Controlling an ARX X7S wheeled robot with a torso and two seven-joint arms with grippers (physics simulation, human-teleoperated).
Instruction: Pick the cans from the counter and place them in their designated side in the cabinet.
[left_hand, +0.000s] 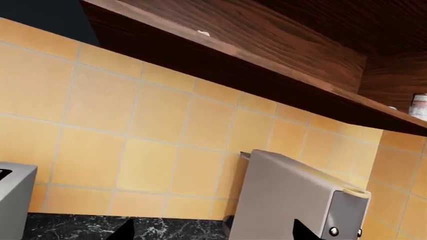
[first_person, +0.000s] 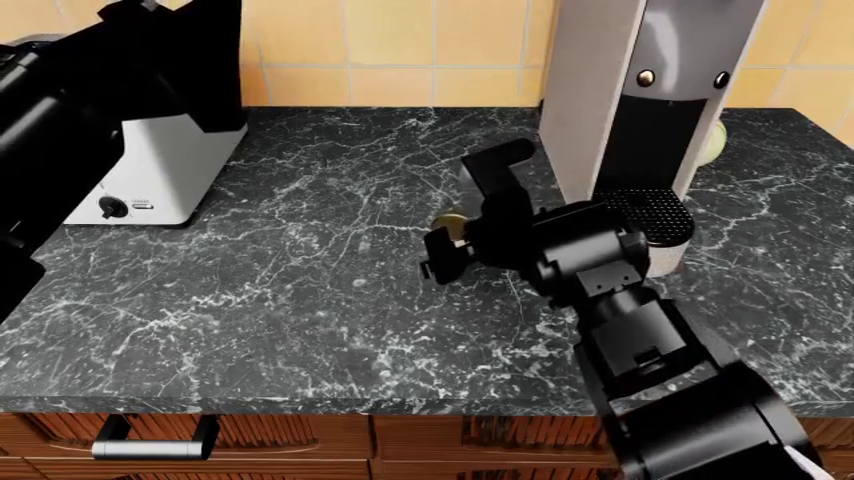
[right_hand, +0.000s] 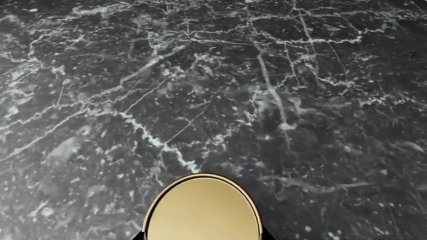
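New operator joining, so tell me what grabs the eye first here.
The robot's black right arm fills the middle of the head view, its right gripper down over a short gold-lidded can on the black white-veined marble counter. Behind it stands a tall grey coffee machine; a white toaster sits far left.

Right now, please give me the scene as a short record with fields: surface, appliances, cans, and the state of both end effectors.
surface: black marble-look counter with white veins
appliances: white toaster at rear left; tall grey coffee machine at rear right
can on counter: short gold-lidded can, between the right end effector fingers
can in cabinet: small pale-label can on the wooden shelf
left end effector: open, raised toward the wall
right end effector: grip unclear
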